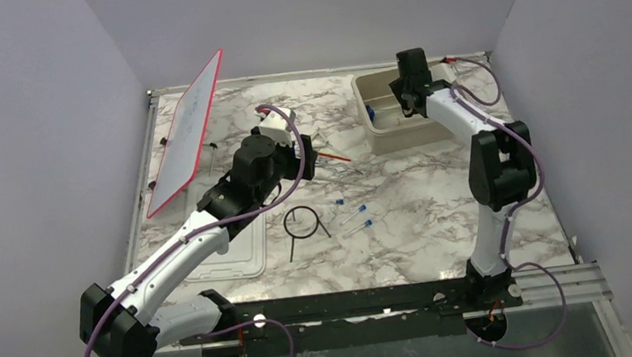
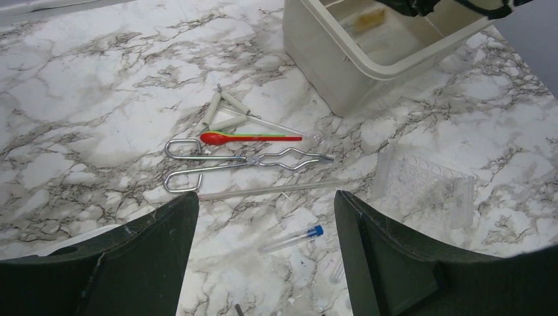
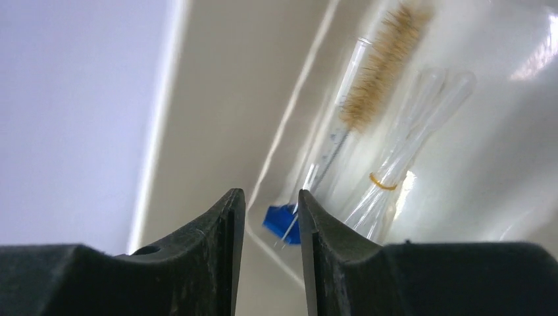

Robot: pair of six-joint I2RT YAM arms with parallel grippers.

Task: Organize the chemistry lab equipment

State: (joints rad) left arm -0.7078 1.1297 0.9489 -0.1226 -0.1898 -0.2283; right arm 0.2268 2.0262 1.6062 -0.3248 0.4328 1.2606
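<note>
Now hovering the right gripper (image 3: 270, 197) over the beige tub (image 1: 410, 140) at the far right of the marble table (image 1: 423, 220), with its fingers parted by a narrow gap and gripping nothing. Looking through that gap onto the small blue hexagonal piece (image 3: 279, 222), lying inside the tub near a bristle brush (image 3: 378, 72) and a banded bundle of clear pipettes (image 3: 401, 151).

Meanwhile holding the left gripper (image 2: 264, 197) spread wide and empty above the middle of the table. Facing the silvery wire tongs (image 2: 243, 161) lying flat, with the orange-red stick (image 2: 253, 138) just beyond them and a white-sleeved wire triangle (image 2: 224, 112) beyond that. Also taking in a thin clear rod (image 2: 276, 189) just on the near side of the tongs and a clear well plate (image 2: 424, 191) to the right.

Showing, from above, the black wire ring with legs (image 1: 301, 222) near the three thin clear blue-capped tubes (image 1: 360, 211), all lying out on the table, well apart from the tub. Also showing a red-framed white board (image 1: 188, 130) tilted at the left edge and the slotted lid (image 1: 240, 248) flat under the left arm.
</note>
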